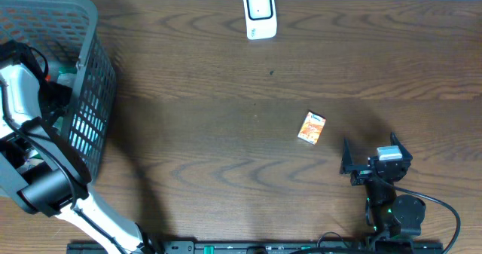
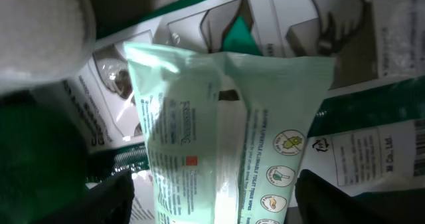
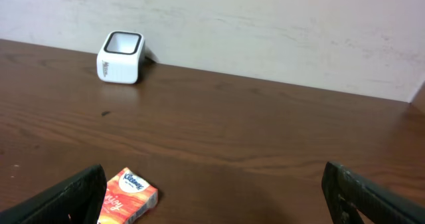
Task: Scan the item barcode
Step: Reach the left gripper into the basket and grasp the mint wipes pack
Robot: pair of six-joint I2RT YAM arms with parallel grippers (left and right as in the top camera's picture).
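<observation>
A dark brown table (image 1: 226, 73) with a bold wood grain fills the overhead view and runs back to a pale wall. At the middle of its far edge, against the wall, stands a small white barcode scanner (image 1: 260, 13) with a dark-framed window. Right of centre and well apart from the scanner, an orange Kleenex tissue pack (image 1: 311, 127) lies flat, turned a little askew. A grey slatted plastic basket (image 1: 90, 96) sits on the far left corner, its wall casting a shadow onto the wood. Between scanner and pack is a tiny dark speck (image 1: 272, 73), perhaps a crumb or a mark. A black rail (image 1: 256, 246) runs along the near edge
</observation>
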